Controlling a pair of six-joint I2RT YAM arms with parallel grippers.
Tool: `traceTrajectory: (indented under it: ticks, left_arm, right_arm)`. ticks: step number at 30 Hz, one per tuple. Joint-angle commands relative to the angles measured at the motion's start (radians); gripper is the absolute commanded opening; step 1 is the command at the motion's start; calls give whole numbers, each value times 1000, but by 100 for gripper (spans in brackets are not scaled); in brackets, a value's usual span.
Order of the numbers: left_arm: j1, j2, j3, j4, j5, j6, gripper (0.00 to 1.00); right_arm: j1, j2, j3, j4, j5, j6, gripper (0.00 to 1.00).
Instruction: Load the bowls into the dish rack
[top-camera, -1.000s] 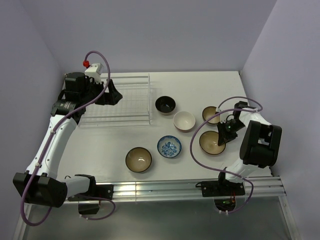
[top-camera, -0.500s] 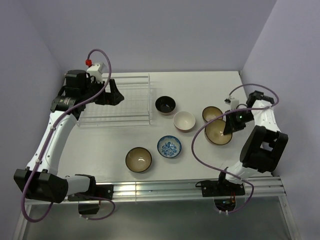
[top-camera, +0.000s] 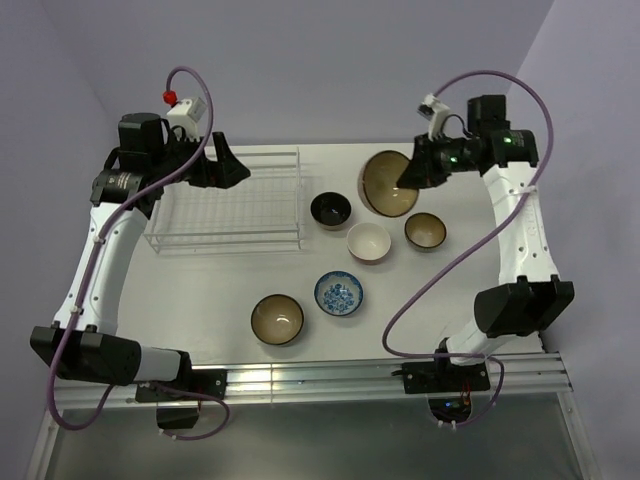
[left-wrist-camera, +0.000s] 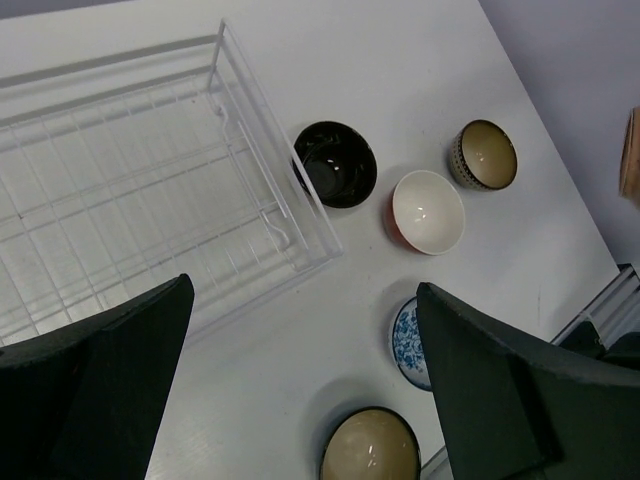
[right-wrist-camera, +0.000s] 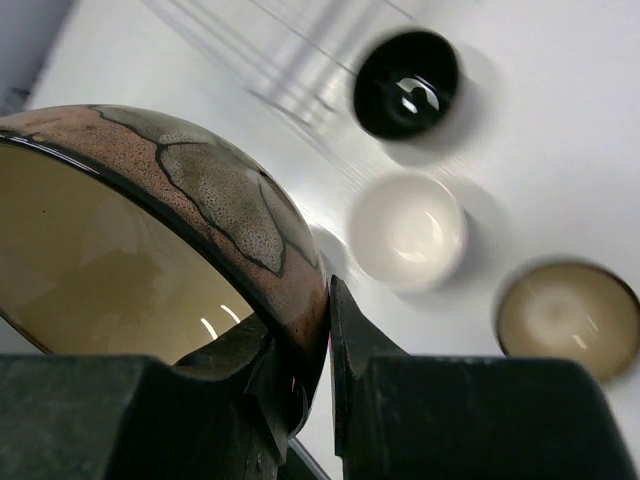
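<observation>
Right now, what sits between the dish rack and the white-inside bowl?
The black bowl, next to the dish rack's right edge; the white-inside bowl lies just past it. Clear in the top view, and the left wrist view agrees.

You're looking at a robotics lab cell here, not a kitchen. See the white table (top-camera: 200, 290): it's boxed in by plain lavender walls (top-camera: 300, 70), like a test enclosure. An aluminium rail (top-camera: 320, 375) runs along the near edge, and two white-and-black arms (top-camera: 105, 260) are bolted there with purple cables (top-camera: 384, 325) looping off them. Your only homely touches are a wire dish rack (top-camera: 230, 205) and loose bowls (top-camera: 277, 320) on the tabletop.
</observation>
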Motion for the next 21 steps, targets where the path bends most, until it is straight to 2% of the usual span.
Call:
traceTrajectory:
  ticks: [1,8,9,12,21]
  left_arm:
    - [33,8,29,-13,107,9,99]
    - [175,60,-1,75,348,-95,100]
    - [220,65,-17,108,429,-132,99]
    - [286,68,-81,233,492,-210,97]
    - [315,80,-239,460,466,-336,99]
  right_arm:
    - [109,49,86,185,-106,275,0]
    - [305,250,253,343,15,425,0]
    - [322,279,305,371,13,451,0]
    - [400,382,382,418,49,462,0]
    - [555,667,527,754,-69,724,0]
